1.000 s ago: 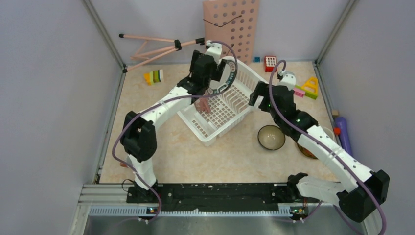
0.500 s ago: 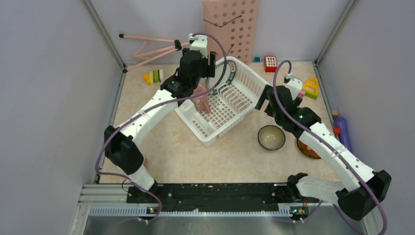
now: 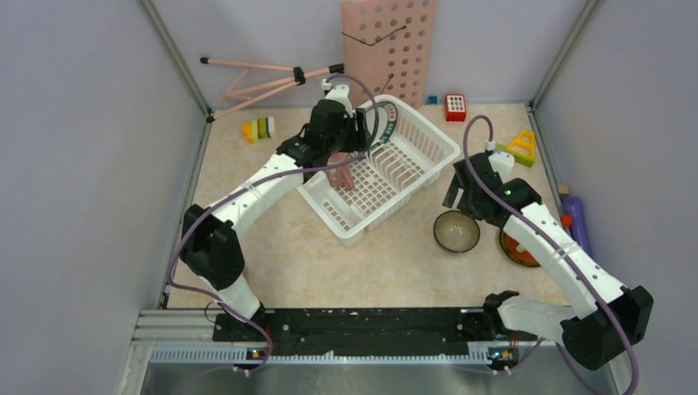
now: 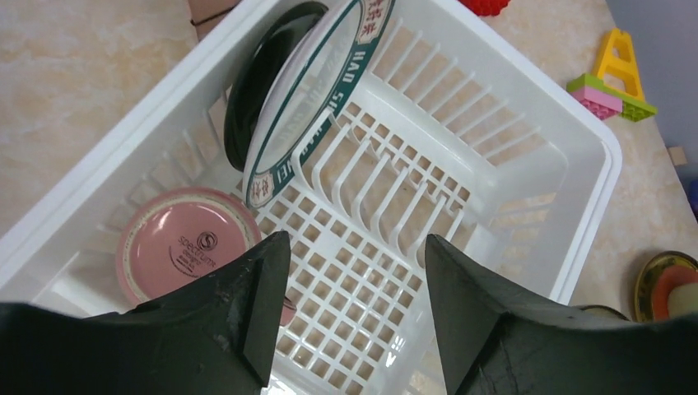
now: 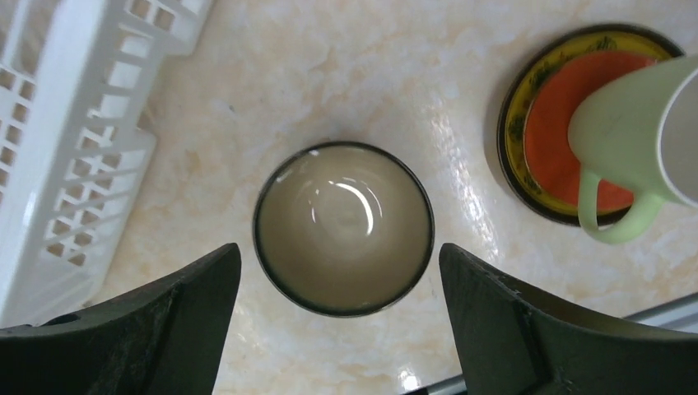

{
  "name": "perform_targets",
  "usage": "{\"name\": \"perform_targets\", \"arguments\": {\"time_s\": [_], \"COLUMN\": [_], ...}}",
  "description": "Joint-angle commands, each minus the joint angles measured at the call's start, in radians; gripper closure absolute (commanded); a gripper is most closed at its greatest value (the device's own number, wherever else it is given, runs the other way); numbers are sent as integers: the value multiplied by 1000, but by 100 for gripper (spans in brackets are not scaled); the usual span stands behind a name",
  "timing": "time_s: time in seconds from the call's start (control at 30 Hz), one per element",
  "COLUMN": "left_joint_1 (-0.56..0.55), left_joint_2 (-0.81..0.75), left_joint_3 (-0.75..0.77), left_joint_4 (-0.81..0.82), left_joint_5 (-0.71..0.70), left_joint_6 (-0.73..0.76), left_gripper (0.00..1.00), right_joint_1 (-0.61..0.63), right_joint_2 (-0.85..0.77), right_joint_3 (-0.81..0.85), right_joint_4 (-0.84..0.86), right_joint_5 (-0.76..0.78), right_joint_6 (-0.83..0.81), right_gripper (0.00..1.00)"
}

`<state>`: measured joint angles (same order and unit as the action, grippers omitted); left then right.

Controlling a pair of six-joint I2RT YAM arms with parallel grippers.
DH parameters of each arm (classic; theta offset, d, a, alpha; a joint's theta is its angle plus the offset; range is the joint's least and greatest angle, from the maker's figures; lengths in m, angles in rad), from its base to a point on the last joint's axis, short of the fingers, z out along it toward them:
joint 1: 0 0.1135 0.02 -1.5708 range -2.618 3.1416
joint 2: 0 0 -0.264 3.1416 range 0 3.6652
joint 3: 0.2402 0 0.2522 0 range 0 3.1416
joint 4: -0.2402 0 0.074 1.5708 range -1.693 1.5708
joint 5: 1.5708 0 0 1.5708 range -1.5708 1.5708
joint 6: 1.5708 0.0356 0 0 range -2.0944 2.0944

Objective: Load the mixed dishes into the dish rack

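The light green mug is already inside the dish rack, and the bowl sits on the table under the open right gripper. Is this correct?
Not quite. The right wrist view shows the light green mug outside the dish rack, resting on the orange and yellow plate on the table. The bowl does sit on the table under the open right gripper.
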<state>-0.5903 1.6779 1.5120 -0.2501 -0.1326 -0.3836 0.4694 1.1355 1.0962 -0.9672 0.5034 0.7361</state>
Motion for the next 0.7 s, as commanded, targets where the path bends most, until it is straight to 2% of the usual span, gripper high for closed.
{"name": "perform_targets", "arguments": {"time_s": [0.0, 0.17, 0.37, 0.63, 0.67], "left_joint_1": [6, 19, 40, 46, 48], "left_joint_2": [-96, -215, -335, -446, -462], "left_joint_3": [-56, -181, -294, -344, -358], "left_joint_4": [27, 50, 61, -5, -3], "left_joint_5": [64, 65, 17, -98, -103], "left_joint_6": [-41, -46, -64, -1, 0], "left_gripper": [33, 31, 30, 24, 23], "right_joint_1": [-27, -57, -64, -79, -82], "right_joint_2": [-92, -167, -160, -124, -117], "right_joint_3": [-80, -195, -323, -405, -414], "right_joint_4": [-79, -74, 23, 114, 126], "right_joint_5": [-68, -108, -206, -221, -228], "right_joint_6": [108, 141, 207, 271, 273], "right_gripper": [13, 20, 25, 33, 37]}}
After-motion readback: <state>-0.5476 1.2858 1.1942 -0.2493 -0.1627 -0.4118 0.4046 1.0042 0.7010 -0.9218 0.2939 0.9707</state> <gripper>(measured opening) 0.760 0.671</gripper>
